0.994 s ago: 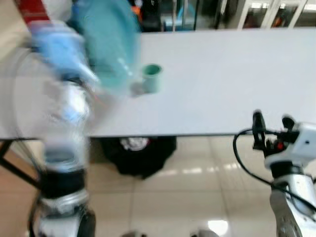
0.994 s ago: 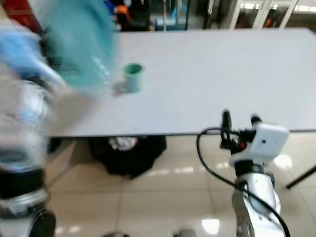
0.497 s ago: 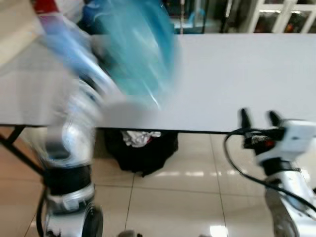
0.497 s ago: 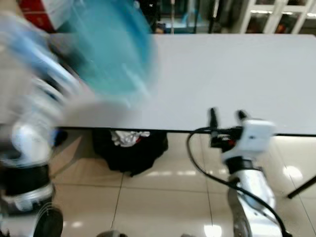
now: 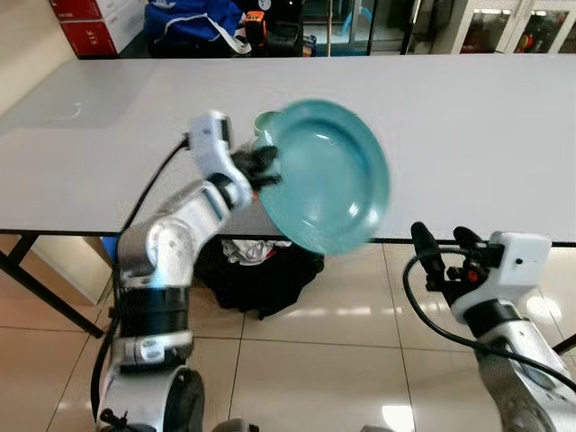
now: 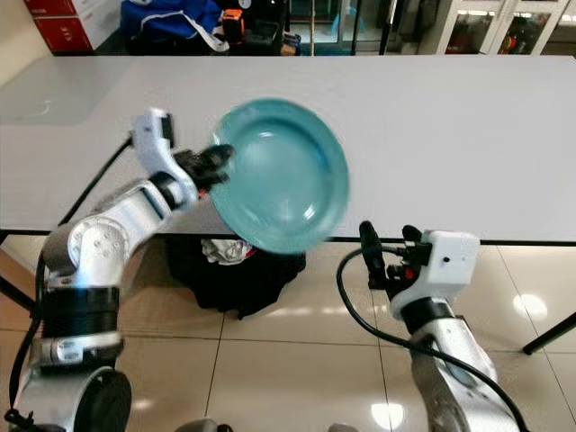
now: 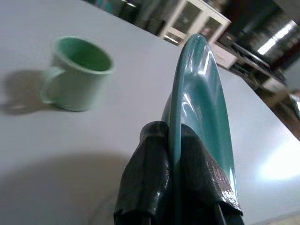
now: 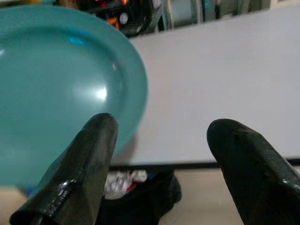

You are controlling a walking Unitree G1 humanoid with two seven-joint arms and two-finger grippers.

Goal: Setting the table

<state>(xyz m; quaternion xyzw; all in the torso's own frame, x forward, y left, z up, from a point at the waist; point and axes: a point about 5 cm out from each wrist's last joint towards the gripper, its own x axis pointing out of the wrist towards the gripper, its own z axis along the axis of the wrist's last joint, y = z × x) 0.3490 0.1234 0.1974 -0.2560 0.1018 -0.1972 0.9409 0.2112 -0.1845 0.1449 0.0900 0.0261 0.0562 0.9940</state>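
My left gripper (image 5: 263, 169) is shut on the rim of a teal plate (image 5: 326, 176), which it holds tilted on edge above the near edge of the white table (image 5: 468, 135). In the left wrist view both fingers (image 7: 150, 173) pinch the teal plate (image 7: 199, 93). A light green mug (image 7: 79, 74) stands upright on the table just behind the plate, its rim peeking out (image 5: 262, 121). My right gripper (image 5: 443, 243) stands open with nothing in it, just above table height, in front of the table edge, to the right of the plate.
A black bag (image 5: 261, 274) lies on the tiled floor under the table. A blue bag (image 5: 193, 20) and red boxes (image 5: 88, 13) sit beyond the far edge. The table's right half is bare. A black table leg (image 5: 36, 288) slants at the left.
The blur has mostly cleared. My left arm has swung the plate rightward and down toward the table's near edge, in front of the mug. The right gripper stays open.
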